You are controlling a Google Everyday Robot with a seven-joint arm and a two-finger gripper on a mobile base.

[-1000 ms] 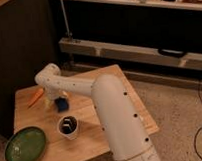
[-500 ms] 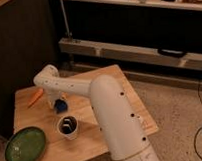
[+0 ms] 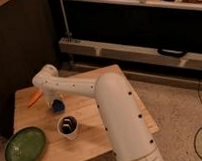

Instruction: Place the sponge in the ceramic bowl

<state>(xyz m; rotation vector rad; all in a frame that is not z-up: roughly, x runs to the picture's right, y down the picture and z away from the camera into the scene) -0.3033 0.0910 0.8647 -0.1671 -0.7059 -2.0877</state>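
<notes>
The dark-blue sponge is at my closed gripper, just above the wooden table, just right of an orange carrot. My gripper hangs from the white arm's bent wrist, right at the sponge and partly covering its left side. The green ceramic bowl sits at the table's front left corner with nothing in it, well in front of the sponge and the gripper.
A small white cup with a dark inside stands between the sponge and the bowl. The white arm crosses the right half of the table. A dark cabinet stands on the left, with a shelf unit and cables behind.
The wrist has risen slightly and shifted a little to the left with the sponge. The carrot, cup and bowl stay where they were.
</notes>
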